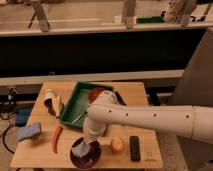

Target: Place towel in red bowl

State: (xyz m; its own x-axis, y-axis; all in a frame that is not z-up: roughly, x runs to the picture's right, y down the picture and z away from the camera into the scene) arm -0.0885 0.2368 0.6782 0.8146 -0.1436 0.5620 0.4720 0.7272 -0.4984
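Note:
A dark red bowl [86, 156] sits at the table's front edge, left of centre. A pale blue-grey towel [80, 149] lies bunched in it, rising above the rim. My gripper [90, 139] is at the end of the white arm [145, 120], directly over the bowl and touching the top of the towel. The arm reaches in from the right across the table.
A green tray [80, 102] stands behind the bowl with a red round object [97, 93] partly hidden by the arm. A blue sponge [29, 131], an orange-red pepper [56, 138], a white container [50, 98], a yellowish fruit [117, 145] and a black block [135, 148] lie on the wooden table [135, 90].

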